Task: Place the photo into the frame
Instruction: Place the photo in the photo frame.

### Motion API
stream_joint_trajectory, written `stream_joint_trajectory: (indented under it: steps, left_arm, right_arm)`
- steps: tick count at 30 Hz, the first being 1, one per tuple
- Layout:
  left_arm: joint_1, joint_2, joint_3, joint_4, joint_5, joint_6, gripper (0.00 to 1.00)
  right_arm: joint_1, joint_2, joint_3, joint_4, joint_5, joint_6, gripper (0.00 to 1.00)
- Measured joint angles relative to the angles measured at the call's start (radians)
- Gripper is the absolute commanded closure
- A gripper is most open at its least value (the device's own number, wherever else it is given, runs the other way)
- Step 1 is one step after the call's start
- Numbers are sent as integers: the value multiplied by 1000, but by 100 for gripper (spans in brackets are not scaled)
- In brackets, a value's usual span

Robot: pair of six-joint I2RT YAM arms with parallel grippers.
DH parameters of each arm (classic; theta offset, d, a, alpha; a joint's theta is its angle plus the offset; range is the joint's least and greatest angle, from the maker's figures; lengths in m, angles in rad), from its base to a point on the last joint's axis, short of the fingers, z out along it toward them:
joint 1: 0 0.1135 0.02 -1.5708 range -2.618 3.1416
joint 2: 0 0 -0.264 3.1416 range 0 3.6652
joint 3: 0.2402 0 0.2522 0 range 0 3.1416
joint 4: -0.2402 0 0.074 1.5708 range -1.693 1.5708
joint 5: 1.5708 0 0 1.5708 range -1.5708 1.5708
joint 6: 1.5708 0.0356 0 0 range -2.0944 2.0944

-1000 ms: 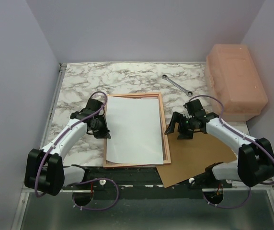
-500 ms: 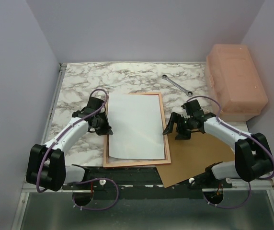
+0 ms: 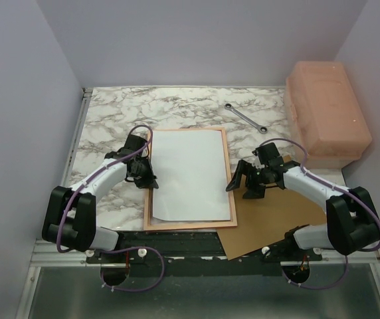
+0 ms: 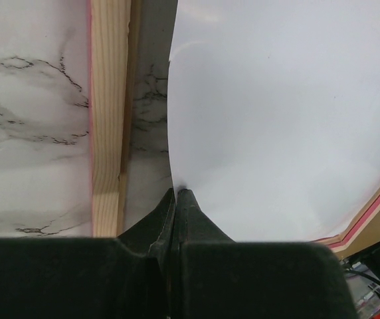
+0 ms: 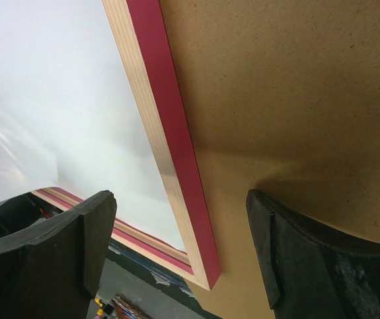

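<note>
Lying white side up, the photo (image 3: 191,174) sits inside the frame (image 3: 228,174), which rests pale wood reverse up at the middle of the desk's (image 3: 177,109) near edge. The frame's right rail overlaps a brown backing panel (image 3: 276,219) that runs toward the near right corner.

The left gripper (image 3: 149,178) is pinched tight on the photo's left edge. In the left wrist view its 2 tips meet right at the paper's margin, and a strip of marble shows between that edge and the frame's left rail. The right gripper (image 3: 242,188) holds nothing: its jaws stand wide over the frame's right rail and the panel. Whether either pad touches the rail I cannot tell.

The print looks thin, light and floppy, and it bows slightly near the pinch. I expect it to crease if bent sharply and to slide easily on its glossy face. The bare margin, where the left tips already sit, seems the safest hold, with a low, flat pull to settle it inside the rails. The frame looks stiff but light, so it may skid on the marble unless the right jaws brace its rail.
</note>
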Motion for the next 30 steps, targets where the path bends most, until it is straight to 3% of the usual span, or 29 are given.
stream_joint_trajectory:
  steps: [12, 17, 24, 27, 30]
  left_arm:
    - [-33, -13, 0, 1, -14, -27, 97]
    - [-51, -21, 0, 2, -29, -41, 91]
    - [-75, -21, 18, -30, -84, -32, 50]
    - [-89, -21, 45, -51, -118, -30, 39]
    - [-107, -26, 87, -81, -164, -24, 35]
  right_arm:
    - [0, 34, -3, 65, -58, 17, 13]
    - [0, 47, -4, 86, -76, 19, 13]
    - [0, 51, -13, 107, -93, 26, 13]
    - [0, 42, -21, 113, -93, 31, 13]
    - [0, 14, -42, 111, -92, 39, 13]
